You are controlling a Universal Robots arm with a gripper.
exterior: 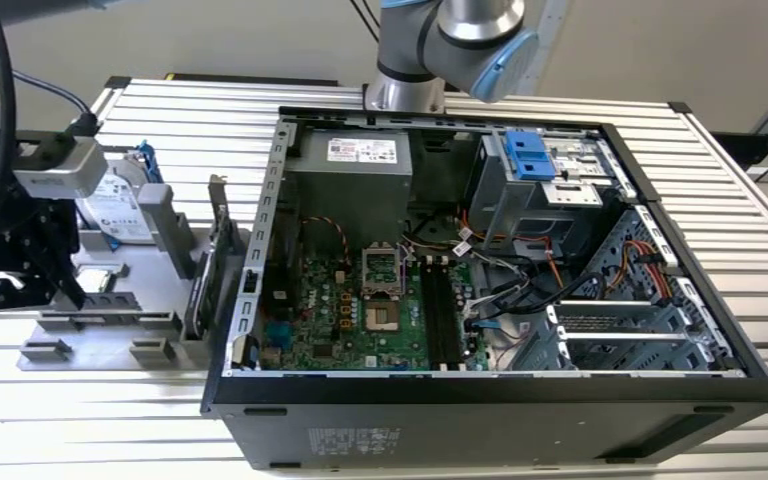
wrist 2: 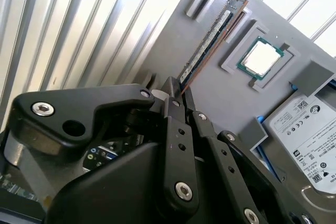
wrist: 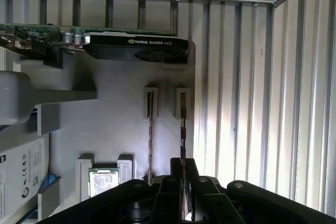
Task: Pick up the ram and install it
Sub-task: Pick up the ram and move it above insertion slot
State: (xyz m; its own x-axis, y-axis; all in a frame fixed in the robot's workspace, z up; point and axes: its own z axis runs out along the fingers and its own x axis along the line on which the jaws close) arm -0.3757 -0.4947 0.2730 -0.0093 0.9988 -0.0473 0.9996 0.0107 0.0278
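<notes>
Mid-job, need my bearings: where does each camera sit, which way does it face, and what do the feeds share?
Exterior view: off the arm, high, looking down on the open computer case and the parts holder at the exterior view's left; the arm shows.
Second wrist view: on the wrist, looking past the pincer at the ram and the processor.
First wrist view: on the wrist, looking past the pincer toward the graphics card.
Shared: both wrist views show pincer, ram, processor.

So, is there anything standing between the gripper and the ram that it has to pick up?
Nothing visible does. In both wrist views the gripper already holds the ram, which is lifted above the gray holder. The processor chip lies off to the side, apart.
</notes>
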